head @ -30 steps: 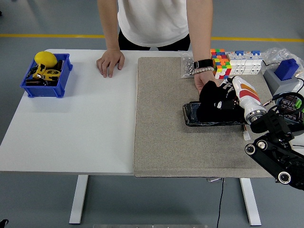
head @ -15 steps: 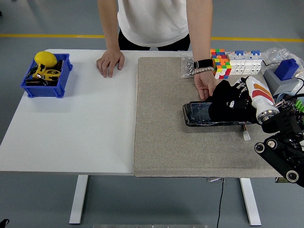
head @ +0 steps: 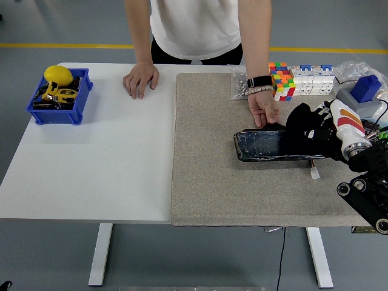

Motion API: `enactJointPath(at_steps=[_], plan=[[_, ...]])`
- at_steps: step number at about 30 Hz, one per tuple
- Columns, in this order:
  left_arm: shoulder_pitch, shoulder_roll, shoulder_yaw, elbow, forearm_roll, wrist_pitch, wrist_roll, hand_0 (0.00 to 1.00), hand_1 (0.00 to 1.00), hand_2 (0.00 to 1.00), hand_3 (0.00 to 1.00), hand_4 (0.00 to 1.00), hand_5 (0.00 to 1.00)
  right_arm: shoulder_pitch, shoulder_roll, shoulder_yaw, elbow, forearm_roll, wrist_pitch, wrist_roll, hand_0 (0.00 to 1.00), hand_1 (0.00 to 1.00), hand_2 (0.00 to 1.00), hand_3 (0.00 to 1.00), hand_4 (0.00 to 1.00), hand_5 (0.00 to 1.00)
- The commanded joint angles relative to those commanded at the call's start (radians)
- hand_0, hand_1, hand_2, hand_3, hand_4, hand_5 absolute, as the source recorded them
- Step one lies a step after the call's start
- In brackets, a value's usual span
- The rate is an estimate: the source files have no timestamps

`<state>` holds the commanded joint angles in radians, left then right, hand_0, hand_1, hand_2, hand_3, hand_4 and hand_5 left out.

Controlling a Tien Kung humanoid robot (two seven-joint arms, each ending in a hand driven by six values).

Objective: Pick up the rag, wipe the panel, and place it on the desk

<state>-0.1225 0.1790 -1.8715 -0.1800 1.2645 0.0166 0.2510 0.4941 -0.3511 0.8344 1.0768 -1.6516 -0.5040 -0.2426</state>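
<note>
**Wipe stroke sliding right along the panel**

Head view: over the last second the right hand (head: 315, 134) has dragged the black rag (head: 303, 136) from the panel's (head: 267, 145) middle to its right end, baring the glossy left part. I judge the wipe to be mid-stroke, with placing on the desk still ahead. The hand, right of centre, presses down, fingers closed on the rag. A person's hand (head: 265, 109) steadies the panel's far edge. The left arm is out of view.
</note>
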Motion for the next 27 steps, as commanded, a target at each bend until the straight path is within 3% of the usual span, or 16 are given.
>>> enactJointPath(at_steps=[14,27], plan=[[0.002,-0.001,-0.002,0.000,0.002,0.000,0.000,0.685,0.728,0.732,0.603,0.670,0.620,-0.019,-0.034,0.056,-0.011,-0.012,0.001,-0.001,0.159,0.269,0.320,0.374,0.883,0.002],[0.001,-0.002,-0.006,0.000,0.006,-0.001,0.000,0.686,0.729,0.732,0.604,0.670,0.619,-0.027,-0.034,0.068,-0.017,-0.012,0.002,-0.002,0.159,0.269,0.320,0.373,0.883,0.002]])
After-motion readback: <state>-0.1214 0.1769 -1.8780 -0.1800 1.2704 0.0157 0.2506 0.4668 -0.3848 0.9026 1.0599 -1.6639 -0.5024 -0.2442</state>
